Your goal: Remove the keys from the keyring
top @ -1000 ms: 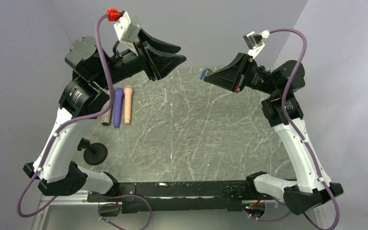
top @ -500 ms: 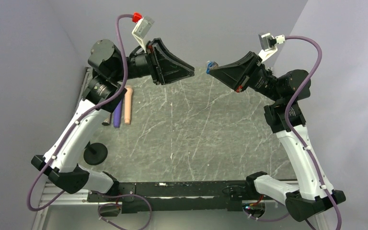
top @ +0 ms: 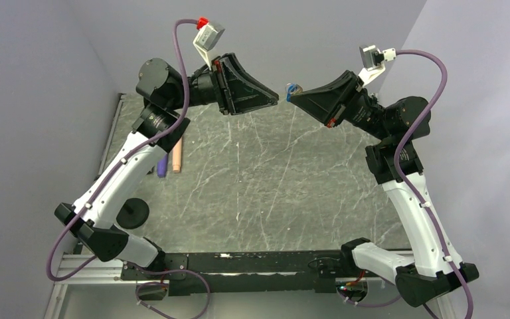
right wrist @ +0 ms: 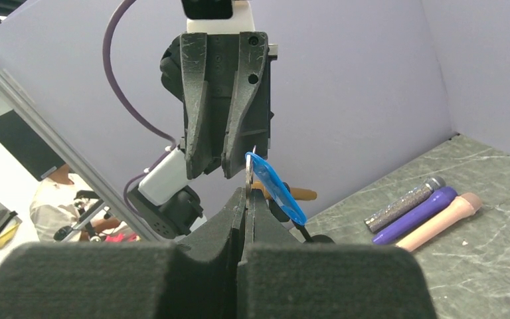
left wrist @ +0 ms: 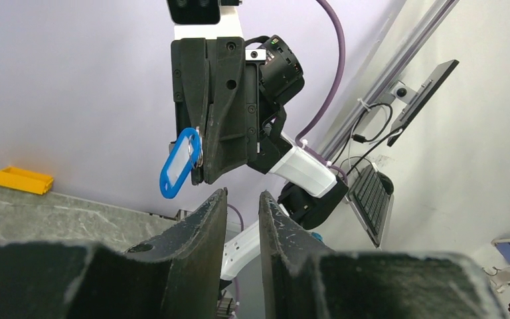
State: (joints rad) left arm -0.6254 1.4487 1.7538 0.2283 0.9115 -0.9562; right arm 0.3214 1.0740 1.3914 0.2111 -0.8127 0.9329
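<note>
- The right claw (right wrist: pixel 246 198) is raised well above the table (top: pixel 272 179), towards its far edge. Its fingers are pressed together, pinching the keys (right wrist: pixel 275 189) by the thin silvery part. The bright blue head sticks out beyond the fingertips.
- In the left wrist view the same blue piece (left wrist: pixel 179 163) hangs at the tip of the right claw (left wrist: pixel 202 174). A small metal loop, taken here to be the keyring (left wrist: pixel 199 149), sits at its upper end.
- The left claw (left wrist: pixel 242 203) faces the right one, tip towards tip and close by, but touches neither it nor the keys. Its fingers are slightly spread, with a narrow gap between them and nothing in it.
- From above, the left claw (top: pixel 273 100) and the right claw (top: pixel 292 96) nearly meet, with the keys (top: pixel 293 88) just beside the gap.
- Judged from this, the pick-up and lift are done, and the bundle is being presented to the second arm.
- What seems left is the main part. The left claw has to take hold of either the blue head or the ring, and the two pieces then have to be worked apart. No separation shows yet.
- How the ring threads through the head is too small to make out.
- The three cylinders (right wrist: pixel 420 212) lie on the table at the left, well away from the claws and not part of the job.
</note>
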